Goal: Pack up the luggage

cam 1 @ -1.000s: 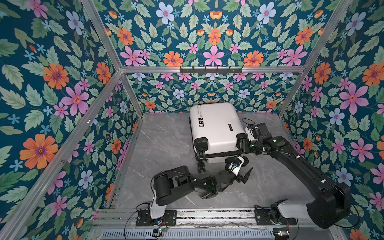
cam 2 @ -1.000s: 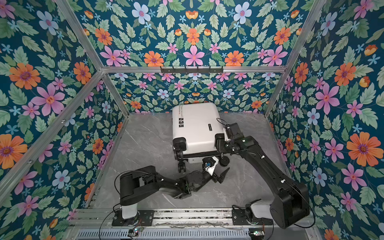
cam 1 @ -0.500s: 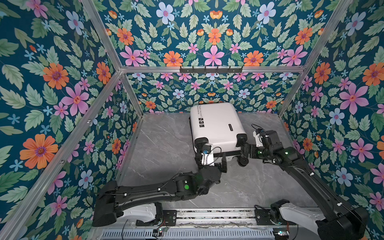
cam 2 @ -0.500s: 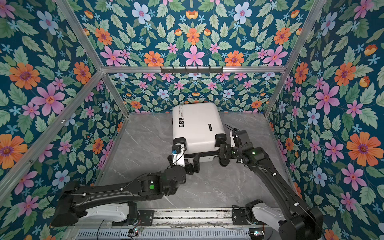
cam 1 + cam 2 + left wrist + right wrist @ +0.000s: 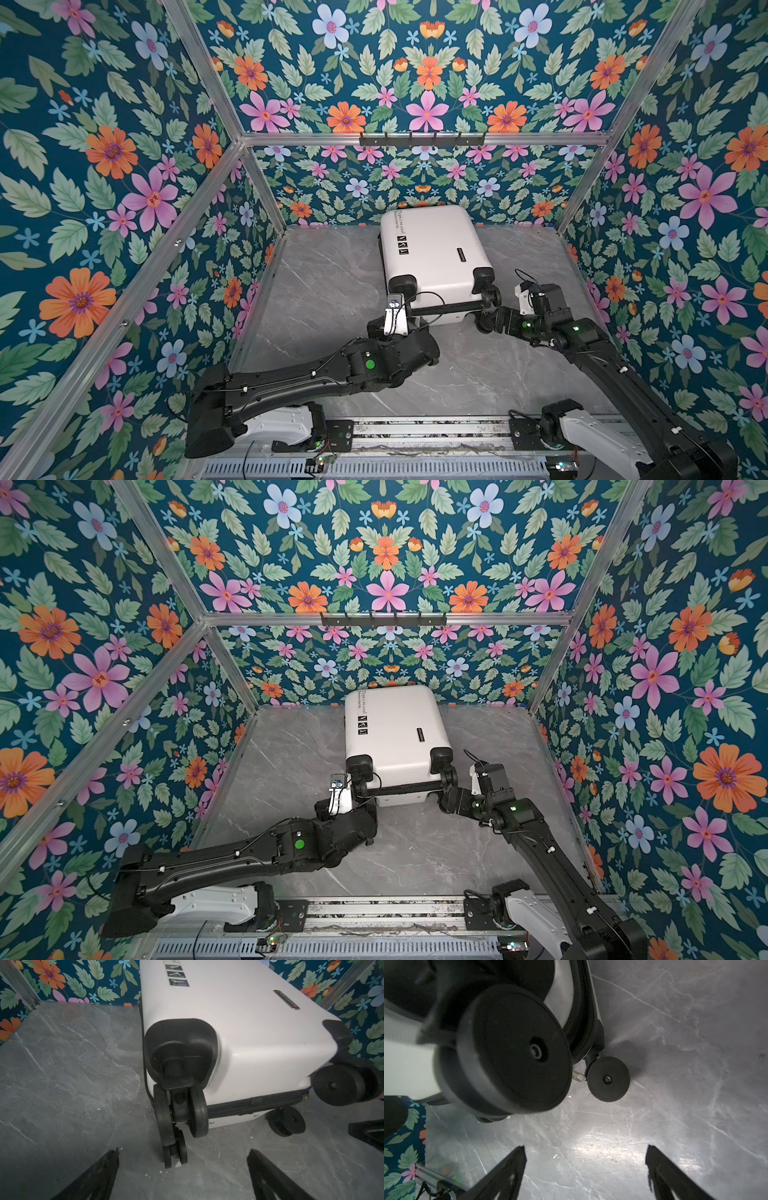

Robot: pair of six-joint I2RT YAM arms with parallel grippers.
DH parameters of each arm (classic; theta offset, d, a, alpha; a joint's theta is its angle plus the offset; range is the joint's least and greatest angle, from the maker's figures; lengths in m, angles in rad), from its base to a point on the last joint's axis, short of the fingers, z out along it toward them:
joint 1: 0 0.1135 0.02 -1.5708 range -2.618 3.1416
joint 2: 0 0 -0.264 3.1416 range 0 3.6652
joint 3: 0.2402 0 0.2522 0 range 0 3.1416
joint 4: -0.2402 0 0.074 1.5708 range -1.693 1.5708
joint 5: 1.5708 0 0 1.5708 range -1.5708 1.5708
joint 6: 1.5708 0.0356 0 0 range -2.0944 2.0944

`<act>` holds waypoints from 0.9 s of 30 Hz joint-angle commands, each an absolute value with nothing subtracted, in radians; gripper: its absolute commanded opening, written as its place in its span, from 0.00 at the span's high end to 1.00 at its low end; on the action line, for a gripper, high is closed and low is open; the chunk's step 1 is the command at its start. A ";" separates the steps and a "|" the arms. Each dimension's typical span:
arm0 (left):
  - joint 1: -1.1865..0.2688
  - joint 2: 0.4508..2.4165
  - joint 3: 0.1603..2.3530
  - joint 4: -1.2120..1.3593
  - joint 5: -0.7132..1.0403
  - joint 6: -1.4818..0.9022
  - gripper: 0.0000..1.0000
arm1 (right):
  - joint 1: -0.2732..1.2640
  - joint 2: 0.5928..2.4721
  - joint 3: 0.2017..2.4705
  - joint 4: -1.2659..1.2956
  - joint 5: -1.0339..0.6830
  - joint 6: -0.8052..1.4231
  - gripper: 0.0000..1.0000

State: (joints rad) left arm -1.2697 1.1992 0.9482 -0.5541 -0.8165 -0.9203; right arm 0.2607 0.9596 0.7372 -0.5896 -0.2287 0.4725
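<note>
**Finger state.** The left gripper point(image 5: 184, 1150) stood with both fingers point(image 5: 99, 1176) spread wide and empty, flanking the near-left caster point(image 5: 180, 1109) without touching it. The right gripper point(image 5: 585, 1147) was likewise spread wide and empty, low over the table point(image 5: 332, 282), just short of the near-right caster point(image 5: 512, 1051).

**Task object.** The luggage point(image 5: 432, 249) lay flat on its broad side at the back of the table, close to the rear wall, with its wheel end toward the robot. The shell appeared shut, and the zip band point(image 5: 255, 1103) ran unbroken along the visible seam.

**Hazards (judged).**
- A finger pressed against a caster would probably swivel it rather than move the case, so the push could slip off.
- A spread finger could snag in a caster fork.
- A one-sided pull could make the case pivot and slide on the smooth tabletop.
- Both arms worked at the same end, so crossing paths risked a collision.
- The zip pull point(image 5: 579, 1077) was small and sat just beside a lower caster point(image 5: 608, 1079), making a missed pinch likely.

**Count.**
- Luggage: one.
- Casters: four in the left wrist view.
- Square icons point(image 5: 176, 975): three.
- Name plate point(image 5: 286, 999): one.
- Grippers: two, each with two fingers.
- Items to pack: none visible.
</note>
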 commanded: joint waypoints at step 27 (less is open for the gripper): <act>-0.943 1.217 0.917 -0.357 -0.577 -0.710 1.00 | 0.261 0.850 0.503 -0.348 -0.326 0.576 0.45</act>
State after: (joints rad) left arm -0.9630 1.2388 0.9218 -0.3531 -0.5777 -0.7277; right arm 0.2607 0.8513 0.5243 -0.4541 -0.2977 0.5579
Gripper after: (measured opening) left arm 0.334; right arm 0.561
